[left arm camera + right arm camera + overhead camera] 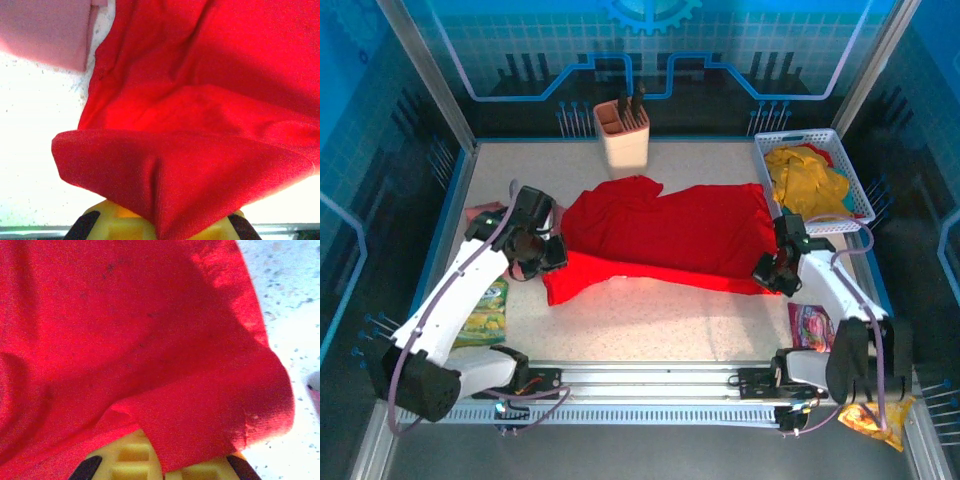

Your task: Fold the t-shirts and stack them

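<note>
The red t-shirt (670, 235) lies spread across the middle of the surface (650, 320). The left end effector (546, 262) pinches a near corner tightly, probably to carry a fold over, and the right end effector is opening at the other. Yellow t-shirts (805, 180) fill the basket (798, 134) far right, and a pink t-shirt (483, 212) lies left. No writing is legible.

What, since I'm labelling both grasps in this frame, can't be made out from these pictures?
Left gripper fingertips: left wrist view, red t-shirt draped over them.
Right gripper fingertips: right wrist view, same cloth covers them.
Pink t-shirt: top view, mostly behind the left arm; left wrist view, cut by the edge.
Yellow t-shirts in the basket: top view, bunched, count unclear.
</note>
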{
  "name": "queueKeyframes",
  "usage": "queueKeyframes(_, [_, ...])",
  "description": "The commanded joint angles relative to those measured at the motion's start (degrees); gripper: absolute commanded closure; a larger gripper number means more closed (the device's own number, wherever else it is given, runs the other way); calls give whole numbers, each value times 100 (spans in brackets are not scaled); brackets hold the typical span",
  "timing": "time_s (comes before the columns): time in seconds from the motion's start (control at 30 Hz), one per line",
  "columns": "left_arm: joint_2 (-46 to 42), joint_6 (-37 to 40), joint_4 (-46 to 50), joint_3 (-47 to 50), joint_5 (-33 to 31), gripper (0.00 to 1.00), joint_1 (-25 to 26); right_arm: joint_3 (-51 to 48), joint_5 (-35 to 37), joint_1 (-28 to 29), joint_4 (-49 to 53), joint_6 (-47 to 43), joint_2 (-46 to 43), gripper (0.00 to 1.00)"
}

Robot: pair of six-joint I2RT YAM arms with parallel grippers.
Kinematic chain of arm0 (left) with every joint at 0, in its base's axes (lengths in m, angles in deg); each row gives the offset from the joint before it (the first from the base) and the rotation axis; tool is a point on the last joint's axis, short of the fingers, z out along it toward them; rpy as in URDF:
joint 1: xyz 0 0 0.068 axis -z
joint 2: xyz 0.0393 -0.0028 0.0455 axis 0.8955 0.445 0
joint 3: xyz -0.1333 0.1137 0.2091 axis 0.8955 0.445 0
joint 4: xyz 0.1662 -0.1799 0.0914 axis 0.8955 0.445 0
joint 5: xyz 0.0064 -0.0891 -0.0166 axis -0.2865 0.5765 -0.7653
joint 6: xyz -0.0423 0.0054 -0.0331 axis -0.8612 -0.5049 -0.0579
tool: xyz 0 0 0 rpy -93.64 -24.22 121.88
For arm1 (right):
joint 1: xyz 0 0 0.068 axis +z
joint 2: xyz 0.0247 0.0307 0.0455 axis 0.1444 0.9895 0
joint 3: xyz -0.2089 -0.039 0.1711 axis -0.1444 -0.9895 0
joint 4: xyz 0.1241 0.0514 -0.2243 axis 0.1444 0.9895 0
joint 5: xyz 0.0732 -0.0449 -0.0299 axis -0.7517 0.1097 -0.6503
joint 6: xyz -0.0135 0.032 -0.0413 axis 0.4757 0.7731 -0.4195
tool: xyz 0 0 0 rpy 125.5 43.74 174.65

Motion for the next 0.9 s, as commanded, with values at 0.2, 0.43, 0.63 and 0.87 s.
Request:
queueKeyframes(0.2, [486, 455, -900, 551, 367, 100, -364, 1245, -154, 150, -349, -652, 1332, 41])
queueKeyframes(0.43, [443, 438, -940, 696, 427, 100, -365, 648, 66, 84, -541, -699, 598, 32])
queueKeyframes(0.63, [400, 445, -952, 729, 479, 100, -365, -178, -113, -261, -825, -614, 335, 51])
queueKeyframes(0.87, [352, 432, -979, 802, 487, 100, -365, -276, -117, -437, -1021, -667, 603, 52])
